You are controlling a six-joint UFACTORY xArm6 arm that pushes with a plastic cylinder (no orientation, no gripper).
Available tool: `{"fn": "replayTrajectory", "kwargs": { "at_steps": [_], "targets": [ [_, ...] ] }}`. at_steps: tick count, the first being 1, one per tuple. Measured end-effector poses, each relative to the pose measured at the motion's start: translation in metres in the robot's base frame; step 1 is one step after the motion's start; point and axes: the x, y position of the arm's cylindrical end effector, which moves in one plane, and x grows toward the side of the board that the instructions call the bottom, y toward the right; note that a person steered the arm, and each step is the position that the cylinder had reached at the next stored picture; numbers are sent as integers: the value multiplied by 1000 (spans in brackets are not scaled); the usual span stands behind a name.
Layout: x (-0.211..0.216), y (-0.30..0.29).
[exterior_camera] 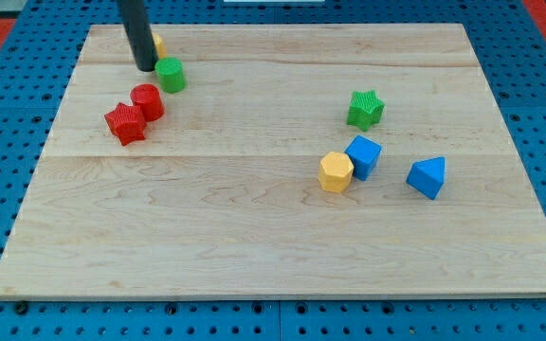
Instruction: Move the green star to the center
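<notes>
1. My tip (146, 67) is sitting at the view's upper left, just beside the green cylinder (171, 74); being a bare rod, it has no pincer and is holding nothing.
2. The green star (365, 109) is lying well apart, right of centre.
3. Crossing over, I am risking knocking the green cylinder, or nudging the blue cube (363, 155) and yellow hexagonal block (336, 171) below the star.
4. Possibly a yellow block is hiding behind the rod.
5. No writing is showing.

Green star (365, 108), blue cube (363, 155), perhaps-yellow block (157, 44).
</notes>
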Motion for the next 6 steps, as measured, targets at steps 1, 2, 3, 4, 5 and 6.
{"fn": "replayTrajectory", "kwargs": {
  "at_steps": [1,2,3,4,5,6],
  "targets": [
    [29,39],
    [45,77],
    [1,176],
    [13,266],
    [19,351],
    [76,300]
  ]
}}
